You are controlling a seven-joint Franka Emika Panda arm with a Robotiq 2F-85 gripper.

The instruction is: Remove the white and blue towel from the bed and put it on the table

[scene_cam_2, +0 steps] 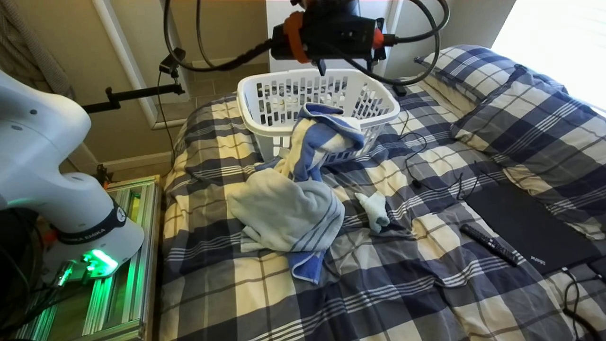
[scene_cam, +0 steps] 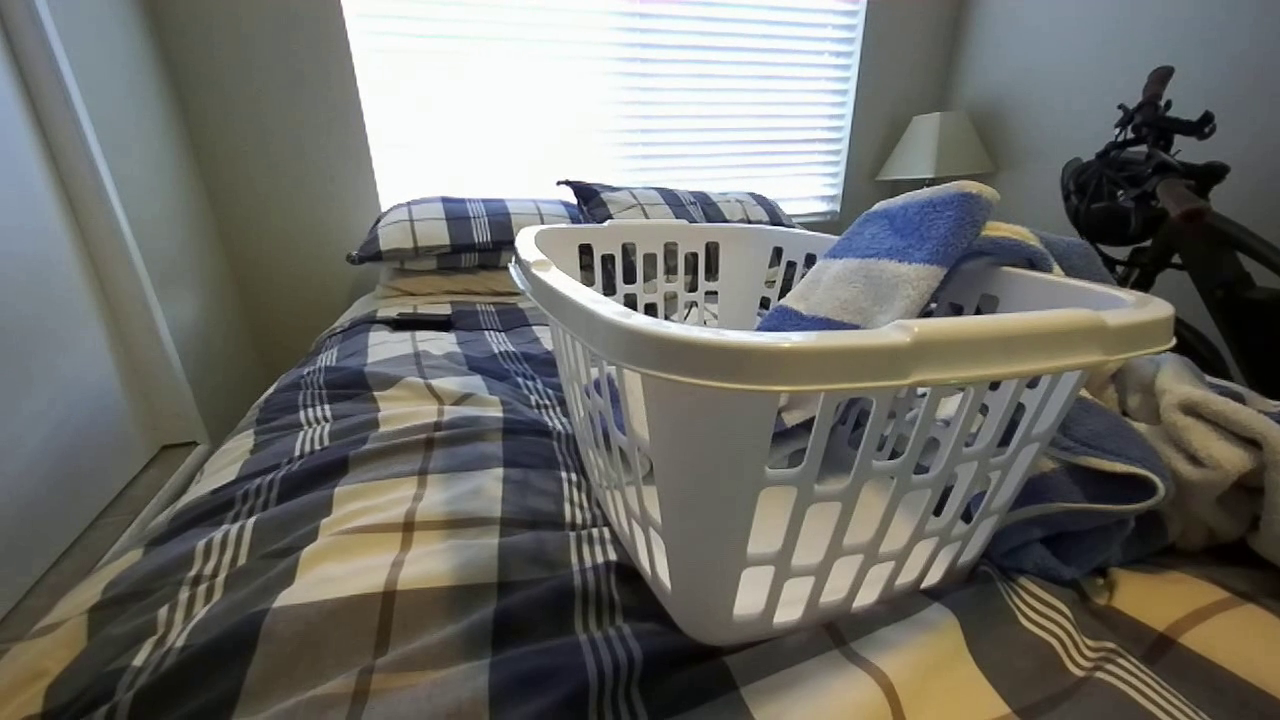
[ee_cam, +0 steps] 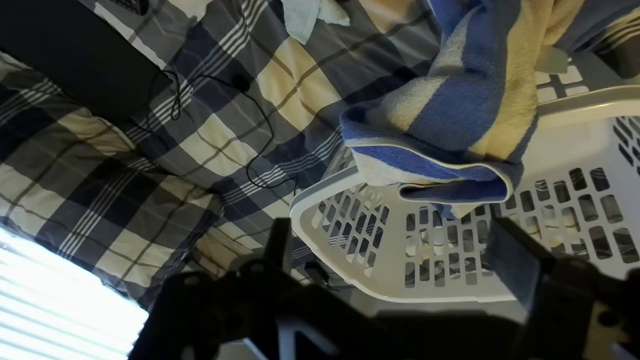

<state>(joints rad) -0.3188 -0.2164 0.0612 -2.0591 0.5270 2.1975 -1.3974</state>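
The blue and white striped towel [scene_cam_2: 310, 142] hangs over the near rim of the white basket, partly inside it and partly down onto the bed [scene_cam_2: 246, 303]. It also shows in the other views [scene_cam: 895, 255] [ee_cam: 450, 115]. A whitish towel with grey stripes [scene_cam_2: 284, 213] lies bunched on the bed and covers part of it. The bed has a navy, white and pale-yellow plaid cover. My gripper [ee_cam: 395, 240] is open and empty above the basket, apart from the towel; it shows in an exterior view [scene_cam_2: 348, 66]. No table can be made out.
The white laundry basket [scene_cam_2: 246, 111] stands on the bed. A small white cloth [scene_cam_2: 375, 210], a remote [scene_cam_2: 490, 245], a black laptop [scene_cam_2: 530, 227], thin cables and plaid pillows [scene_cam_2: 525, 128] lie on it. Loose cables loop around the arm. A camera stand [scene_cam_2: 132, 96] stands near the arm.
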